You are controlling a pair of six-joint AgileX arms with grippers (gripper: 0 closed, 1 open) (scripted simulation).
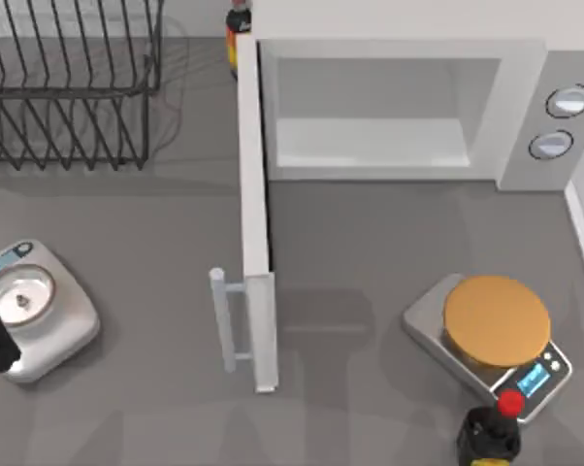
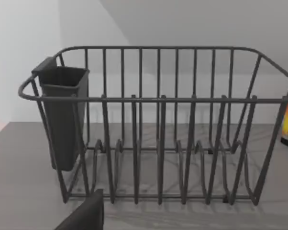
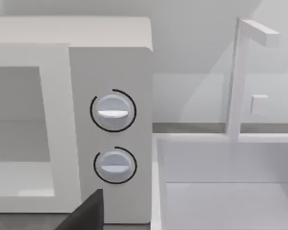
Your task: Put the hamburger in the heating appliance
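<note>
1. Left gripper point(image 2: 84, 215) hangs before the wire dish rack point(image 2: 158, 124); I cannot tell whether it is open or closed. Its arm sits at the table's left edge.
2. Right gripper point(image 3: 86, 213) faces the microwave point(image 3: 110, 67); its state cannot be told either.
3. One white boxy microwave stands at the back right, with two grey-rimmed knobs point(image 1: 568, 101) and a white cavity point(image 1: 370, 141).
4. Its one door point(image 1: 256, 194) is swung fully open and juts forward, bar handle point(image 1: 219, 320) on its left.
5. Two silver scales: one point(image 1: 74, 325) left of the door, one point(image 1: 428, 316) right, bearing one flat orange disc point(image 1: 496, 318).
6. Two red-capped bottles: one point(image 1: 237, 34) behind the door's hinge, one point(image 1: 491, 437) just beside the right scale's front.
</note>
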